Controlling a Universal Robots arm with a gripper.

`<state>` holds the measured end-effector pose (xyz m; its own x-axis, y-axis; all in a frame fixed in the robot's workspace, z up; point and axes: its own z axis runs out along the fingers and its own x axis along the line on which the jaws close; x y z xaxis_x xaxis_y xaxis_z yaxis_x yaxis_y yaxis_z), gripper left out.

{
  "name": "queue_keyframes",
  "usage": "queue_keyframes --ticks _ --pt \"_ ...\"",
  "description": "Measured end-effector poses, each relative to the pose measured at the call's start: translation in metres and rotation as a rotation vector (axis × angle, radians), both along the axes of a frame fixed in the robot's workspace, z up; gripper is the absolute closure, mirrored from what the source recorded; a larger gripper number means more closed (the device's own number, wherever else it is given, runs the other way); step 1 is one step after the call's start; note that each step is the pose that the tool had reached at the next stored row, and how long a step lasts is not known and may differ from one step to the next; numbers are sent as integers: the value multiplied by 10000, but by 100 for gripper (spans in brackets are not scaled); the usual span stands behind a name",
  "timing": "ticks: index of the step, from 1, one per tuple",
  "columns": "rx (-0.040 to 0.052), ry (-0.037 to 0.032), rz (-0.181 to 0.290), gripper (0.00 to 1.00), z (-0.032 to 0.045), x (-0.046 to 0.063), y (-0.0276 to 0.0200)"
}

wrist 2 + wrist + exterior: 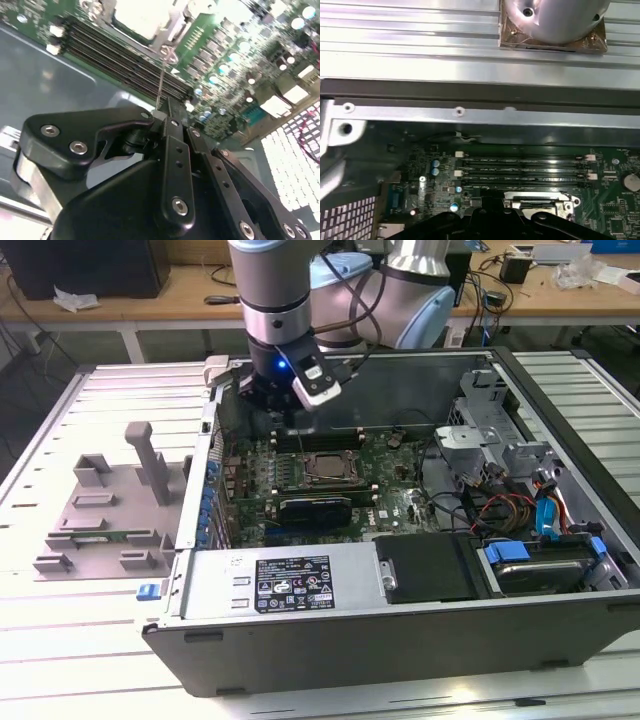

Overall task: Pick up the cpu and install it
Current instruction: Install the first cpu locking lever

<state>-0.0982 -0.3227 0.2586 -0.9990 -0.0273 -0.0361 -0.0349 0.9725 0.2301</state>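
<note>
Cpu lies flat in its socket at the middle of the board, silvery top up; part of it shows in the second wrist view. My gripper hangs just behind it, over the memory slots, fingers drawn close together, holding nothing. A thin lever stands by the socket. Judged: chip placed, latching step in hand; the lever calls for a fine, steady touch.

Green motherboard carried a dull silvery cpu; grey fixture tray lay on the white ribbed table; black gripper.
</note>
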Motion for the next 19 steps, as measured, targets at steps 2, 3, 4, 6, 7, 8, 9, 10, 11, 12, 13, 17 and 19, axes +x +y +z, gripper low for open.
queue_keyframes --ticks 2,3,4,6,7,8,9,10,11,12,13,17,19 --pt "1 3 -2 89 -7 87 0" --pt "0 6 -4 89 -12 151 0" --pt "0 8 -5 89 -17 205 0" --pt "-1 11 -7 89 -23 273 0" --pt "0 12 -7 89 -29 332 0" --pt "1 13 -7 89 -30 349 -1" --pt "0 12 -8 89 -30 350 -1" --pt "0 12 -8 89 -30 350 0" --pt "1 12 -8 89 -34 351 0" --pt "1 12 -6 89 -49 354 0" --pt "0 11 -8 89 -99 390 0" --pt "0 12 -8 89 -175 441 1" --pt "-2 13 -7 89 -183 444 2"
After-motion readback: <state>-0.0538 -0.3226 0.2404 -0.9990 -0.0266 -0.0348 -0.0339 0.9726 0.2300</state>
